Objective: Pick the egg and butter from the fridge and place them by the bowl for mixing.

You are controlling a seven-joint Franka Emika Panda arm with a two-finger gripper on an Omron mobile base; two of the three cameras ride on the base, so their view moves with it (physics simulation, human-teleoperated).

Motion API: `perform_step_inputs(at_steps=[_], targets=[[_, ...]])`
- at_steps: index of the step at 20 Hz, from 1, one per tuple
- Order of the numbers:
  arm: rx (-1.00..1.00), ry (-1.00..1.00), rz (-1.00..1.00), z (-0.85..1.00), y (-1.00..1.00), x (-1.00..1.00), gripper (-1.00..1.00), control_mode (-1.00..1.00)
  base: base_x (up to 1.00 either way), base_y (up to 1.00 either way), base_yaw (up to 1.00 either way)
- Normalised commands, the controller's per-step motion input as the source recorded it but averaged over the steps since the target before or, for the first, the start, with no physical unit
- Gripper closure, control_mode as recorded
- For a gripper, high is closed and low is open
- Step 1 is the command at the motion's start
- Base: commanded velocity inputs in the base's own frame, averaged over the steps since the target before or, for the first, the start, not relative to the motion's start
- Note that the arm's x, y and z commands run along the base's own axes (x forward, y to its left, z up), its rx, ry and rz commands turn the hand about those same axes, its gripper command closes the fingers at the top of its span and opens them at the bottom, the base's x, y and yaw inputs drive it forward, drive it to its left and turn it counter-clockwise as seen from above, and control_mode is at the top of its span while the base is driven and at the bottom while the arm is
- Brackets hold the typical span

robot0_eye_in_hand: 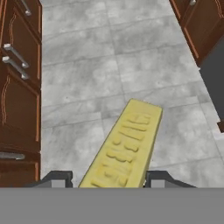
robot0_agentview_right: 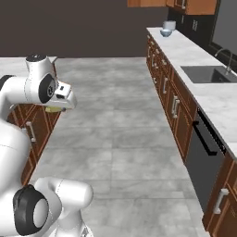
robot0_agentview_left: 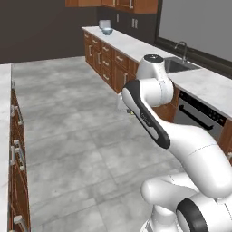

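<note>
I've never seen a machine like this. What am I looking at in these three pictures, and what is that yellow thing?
It is a white robot arm on a driving base, in a simulated kitchen. Two pictures come from cameras on the base, behind the arm to its left and right. The third looks along the gripper down at the grey tiled floor. The yellow thing is the butter, a pale stick clamped between the two dark fingertips. On the far counter stands the blue-grey bowl, with a pale container I cannot identify just behind it. Nearer along that counter is a sink.

One butter stick, one bowl (far along the counter), one sink, one faucet
</note>
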Motion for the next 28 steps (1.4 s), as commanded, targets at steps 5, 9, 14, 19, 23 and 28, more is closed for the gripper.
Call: perform_step_inputs(at_steps=[5, 9, 14, 19, 23, 28], targets=[[0.00, 0.00, 0.00, 0.00, 0.00, 0.00, 1.00, 1.00, 0.83, -0.19, 0.01], [0.00, 0.00, 0.00, 0.00, 0.00, 0.00, 1.00, 1.00, 0.87, -0.14, 0.01], [0.00, 0.00, 0.00, 0.00, 0.00, 0.00, 1.00, 1.00, 0.88, -0.13, 0.01], [0.00, 0.00, 0.00, 0.00, 0.00, 0.00, 1.00, 1.00, 0.85, -0.16, 0.02], [0.00, 0.00, 0.00, 0.00, 0.00, 0.00, 1.00, 1.00, 0.83, -0.16, 0.03], [0.00, 0.00, 0.00, 0.00, 0.00, 0.00, 1.00, 1.00, 0.84, -0.19, 0.01]])
